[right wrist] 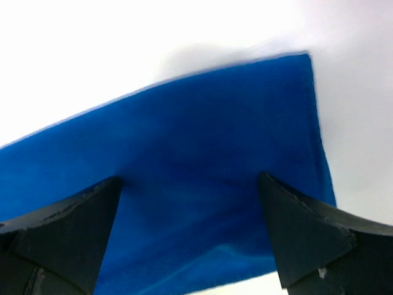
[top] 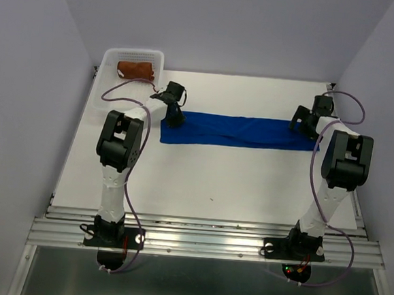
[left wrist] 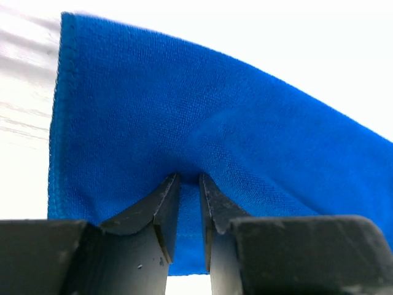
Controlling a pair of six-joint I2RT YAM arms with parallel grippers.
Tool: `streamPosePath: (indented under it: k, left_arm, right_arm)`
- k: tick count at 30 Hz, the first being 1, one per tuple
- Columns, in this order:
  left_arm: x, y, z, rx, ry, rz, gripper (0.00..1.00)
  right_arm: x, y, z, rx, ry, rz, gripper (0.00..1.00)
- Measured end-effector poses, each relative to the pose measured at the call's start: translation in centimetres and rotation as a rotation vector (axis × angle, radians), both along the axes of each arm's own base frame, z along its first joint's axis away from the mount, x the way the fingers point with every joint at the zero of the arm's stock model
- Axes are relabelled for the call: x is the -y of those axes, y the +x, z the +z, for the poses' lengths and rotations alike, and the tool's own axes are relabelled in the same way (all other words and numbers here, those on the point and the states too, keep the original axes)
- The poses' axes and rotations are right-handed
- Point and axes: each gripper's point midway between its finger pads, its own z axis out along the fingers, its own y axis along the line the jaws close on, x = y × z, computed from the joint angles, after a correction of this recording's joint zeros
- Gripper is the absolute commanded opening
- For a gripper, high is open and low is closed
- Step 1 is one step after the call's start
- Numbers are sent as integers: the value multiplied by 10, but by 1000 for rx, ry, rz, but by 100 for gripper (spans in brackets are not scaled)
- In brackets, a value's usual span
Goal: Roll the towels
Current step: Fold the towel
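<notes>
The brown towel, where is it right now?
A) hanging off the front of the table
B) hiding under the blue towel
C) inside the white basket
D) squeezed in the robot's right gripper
C: in the top view the rust-brown towel lies as a small bundle inside the white basket at the far left, well apart from the blue towel, which is spread out flat.
</notes>
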Motion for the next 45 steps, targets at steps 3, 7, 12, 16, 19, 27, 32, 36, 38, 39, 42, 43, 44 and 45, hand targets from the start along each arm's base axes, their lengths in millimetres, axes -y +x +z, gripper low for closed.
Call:
streamPosePath:
  k: [3, 7, 12, 16, 19, 27, 32, 36, 38, 39, 42, 43, 44, 45]
  left_arm:
    - [-1, -2, -2, 0, 1, 1, 30]
    - [-6, -11, -3, 4, 10, 1, 30]
    - [-16, -31, -4, -19, 42, -2, 29]
    - [-19, -48, -4, -39, 56, -29, 28]
    - [-24, -67, -1, -73, 84, -64, 36]
    - [-23, -80, 49, -16, 89, -115, 99]
    - [-29, -75, 84, 66, 93, -91, 99]
    - [-43, -76, 78, 47, 93, -38, 99]
    - [-56, -80, 68, 19, 88, 0, 99]
    - [-65, -86, 58, -11, 86, 25, 99]
    - [-82, -97, 39, -66, 80, 73, 99]
    - [-89, -101, 32, -89, 74, 96, 99]
    - [-92, -104, 28, -99, 71, 106, 99]
    - [-94, -105, 26, -106, 64, 114, 99]
  right_arm:
    - [6, 7, -5, 1, 11, 7, 100]
    - [17, 19, -6, 13, 16, -4, 100]
    - [46, 23, -1, 44, 69, -49, 100]
    - [57, 18, -1, 36, 63, -56, 100]
    - [55, 16, -1, 24, 57, -18, 100]
    - [51, 0, 22, 15, 28, 51, 100]
    - [71, -3, 48, 44, -75, 20, 100]
    - [90, -9, 37, -6, -135, 1, 100]
    - [101, -7, 24, -41, -153, 0, 100]
    - [104, -6, 19, -54, -157, 2, 100]
    - [109, -3, 1, -90, -158, 15, 100]
    - [109, -2, -9, -105, -148, 19, 96]
    - [111, 0, -8, -101, -150, 20, 91]
    - [112, 2, -8, -100, -153, 21, 84]
